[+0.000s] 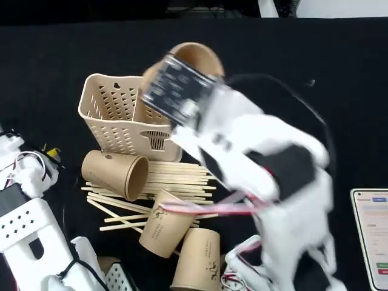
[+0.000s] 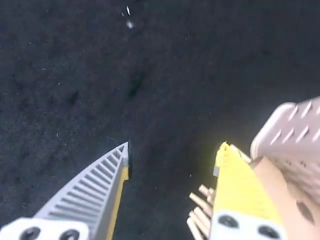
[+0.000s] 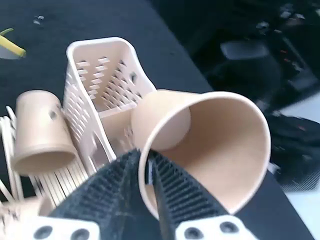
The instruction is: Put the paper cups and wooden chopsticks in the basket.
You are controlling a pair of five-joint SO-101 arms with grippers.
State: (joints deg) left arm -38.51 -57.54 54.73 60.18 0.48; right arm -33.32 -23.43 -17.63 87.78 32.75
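Right gripper point(image 3: 148, 172) is clamped on the rim of a tilted cup point(image 3: 215, 145), held at the top edge of the basket point(image 3: 95, 75). Left gripper point(image 2: 172, 150) is spread open low over the table point(image 2: 100, 75), with chopsticks point(image 2: 200, 210) and the basket just beside one finger. Chopsticks are piled against the basket's front, with a second cup point(image 1: 115, 173) lying on them and a third cup point(image 1: 163, 225) at the pile's near edge.

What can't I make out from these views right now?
High view: the blurred right arm hides part of the basket and most of the held cup.
Right wrist view: the held cup covers part of the basket's inside; contents unclear.
Left wrist view: a finger of the left gripper hides most chopsticks.
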